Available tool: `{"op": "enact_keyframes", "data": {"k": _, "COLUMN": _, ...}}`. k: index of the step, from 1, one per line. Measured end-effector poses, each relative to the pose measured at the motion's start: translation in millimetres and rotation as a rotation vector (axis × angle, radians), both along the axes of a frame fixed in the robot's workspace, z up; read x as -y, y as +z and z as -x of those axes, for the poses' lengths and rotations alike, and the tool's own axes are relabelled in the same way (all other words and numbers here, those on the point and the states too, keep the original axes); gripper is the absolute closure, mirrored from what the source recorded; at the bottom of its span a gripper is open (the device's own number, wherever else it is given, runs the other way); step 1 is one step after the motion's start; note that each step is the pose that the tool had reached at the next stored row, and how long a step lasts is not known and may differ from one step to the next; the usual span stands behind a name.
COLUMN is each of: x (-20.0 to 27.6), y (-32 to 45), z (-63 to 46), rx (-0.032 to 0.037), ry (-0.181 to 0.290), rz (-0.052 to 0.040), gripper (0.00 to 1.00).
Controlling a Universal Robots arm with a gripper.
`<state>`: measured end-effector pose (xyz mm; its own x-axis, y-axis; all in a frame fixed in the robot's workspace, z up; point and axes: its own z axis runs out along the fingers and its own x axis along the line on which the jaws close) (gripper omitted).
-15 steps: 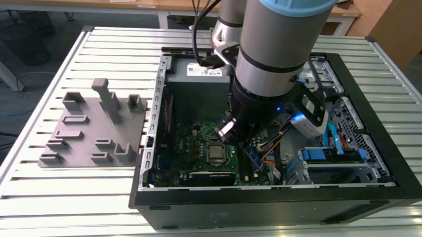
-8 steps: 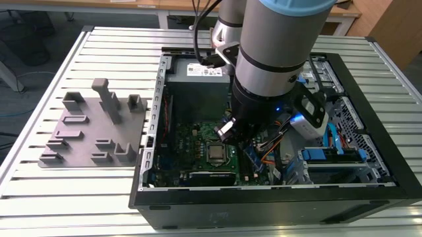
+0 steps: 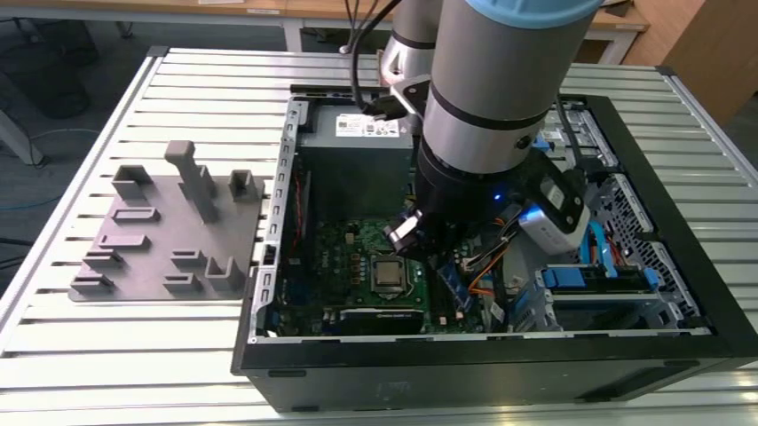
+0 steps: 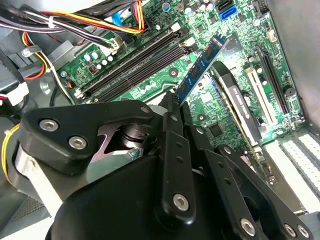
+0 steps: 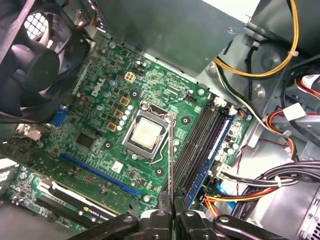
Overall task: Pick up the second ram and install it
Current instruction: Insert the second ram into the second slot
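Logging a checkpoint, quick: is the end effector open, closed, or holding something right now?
The end effector: closed, holding the second ram edge-on between its fingers.

Arm was posed steep, forearm pointing down, wrist at its low end. Gripper hung below the wrist, offset toward the exterior view's left. In the first wrist view the fingers were pinched together on the second ram, gripping it edge-on by one end. Second wrist view had the black finger linkages folded in tight.
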<state>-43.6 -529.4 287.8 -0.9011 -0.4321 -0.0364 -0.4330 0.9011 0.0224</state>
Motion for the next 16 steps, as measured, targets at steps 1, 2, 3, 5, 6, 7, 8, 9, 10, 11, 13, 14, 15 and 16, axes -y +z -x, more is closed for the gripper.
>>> {"op": "enact_keyframes", "data": {"k": 1, "x": 0.0, "y": 0.0, "z": 0.0, "rx": 0.0, "ry": -0.007, "rz": 0.0004, "gripper": 0.86}}
{"op": "enact_keyframes", "data": {"k": 2, "x": 0.0, "y": 0.0, "z": 0.0, "rx": 0.0001, "ry": -0.013, "rz": 0.0007, "gripper": 0.86}}
{"op": "enact_keyframes", "data": {"k": 3, "x": 0.0, "y": 0.0, "z": 0.0, "rx": 0.0, "ry": -0.019, "rz": 0.0011, "gripper": 0.86}}
{"op": "enact_keyframes", "data": {"k": 5, "x": 0.0, "y": 0.0, "z": 0.0, "rx": 0.0, "ry": -0.031, "rz": 0.0012, "gripper": 0.86}}
{"op": "enact_keyframes", "data": {"k": 6, "x": 0.0, "y": -0.1, "z": 0.0, "rx": 0.0, "ry": -0.037, "rz": 0.0012, "gripper": 0.86}}
{"op": "enact_keyframes", "data": {"k": 7, "x": 0.0, "y": -0.1, "z": 0.0, "rx": 0.0, "ry": -0.042, "rz": 0.0012, "gripper": 0.86}}
{"op": "enact_keyframes", "data": {"k": 8, "x": 0.0, "y": -0.1, "z": 0.0, "rx": 0.0, "ry": -0.047, "rz": 0.0013, "gripper": 0.86}}
{"op": "enact_keyframes", "data": {"k": 9, "x": 0.0, "y": -0.1, "z": 0.0, "rx": 0.0, "ry": -0.055, "rz": 0.0013, "gripper": 0.86}}
{"op": "enact_keyframes", "data": {"k": 10, "x": 0.0, "y": -0.2, "z": 0.0, "rx": 0.0, "ry": -0.067, "rz": 0.0013, "gripper": 0.86}}
{"op": "enact_keyframes", "data": {"k": 11, "x": 0.0, "y": -0.4, "z": 0.0, "rx": 0.0, "ry": -0.084, "rz": 0.0013, "gripper": 0.86}}
{"op": "enact_keyframes", "data": {"k": 13, "x": 0.0, "y": -0.6, "z": 0.0, "rx": 0.0, "ry": -0.12, "rz": 0.0012, "gripper": 0.86}}
{"op": "enact_keyframes", "data": {"k": 14, "x": 0.0, "y": -0.8, "z": 0.0, "rx": 0.0, "ry": -0.137, "rz": 0.0012, "gripper": 0.86}}
{"op": "enact_keyframes", "data": {"k": 15, "x": 0.0, "y": -0.8, "z": 0.0, "rx": -0.0001, "ry": -0.155, "rz": 0.0012, "gripper": 0.86}}
{"op": "enact_keyframes", "data": {"k": 16, "x": 0.0, "y": -0.9, "z": 0.0, "rx": -0.0001, "ry": -0.173, "rz": 0.0012, "gripper": 0.86}}
